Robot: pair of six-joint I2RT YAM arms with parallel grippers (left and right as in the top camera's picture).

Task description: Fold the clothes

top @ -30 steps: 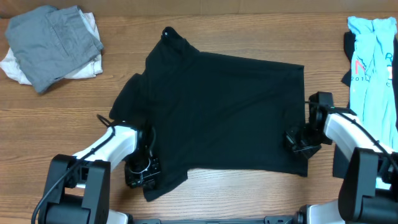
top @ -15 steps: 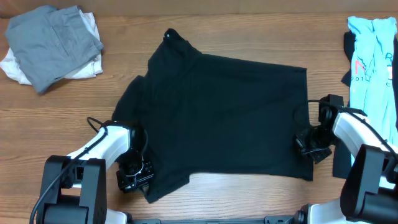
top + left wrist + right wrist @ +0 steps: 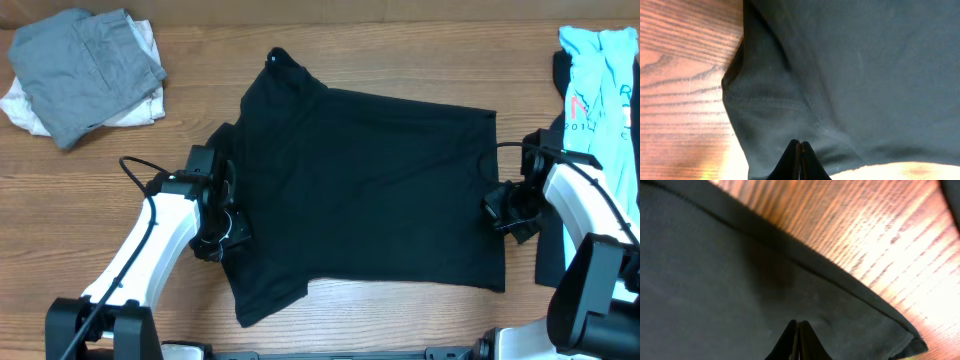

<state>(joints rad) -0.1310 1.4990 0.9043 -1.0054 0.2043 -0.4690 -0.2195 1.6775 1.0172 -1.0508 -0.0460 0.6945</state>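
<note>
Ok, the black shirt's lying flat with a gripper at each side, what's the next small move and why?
Probably open both grippers and pinch the edges of the shirt for a first fold. The shirt lies spread and unfolded on the table; the left gripper is shut over its left edge, the right gripper shut at its right edge, and neither clearly holds cloth.

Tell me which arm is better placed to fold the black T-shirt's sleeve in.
Left, I'd say. The left fingers are shut right over the sleeve of the black T-shirt; the right fingers are at the hem on the opposite edge.
</note>
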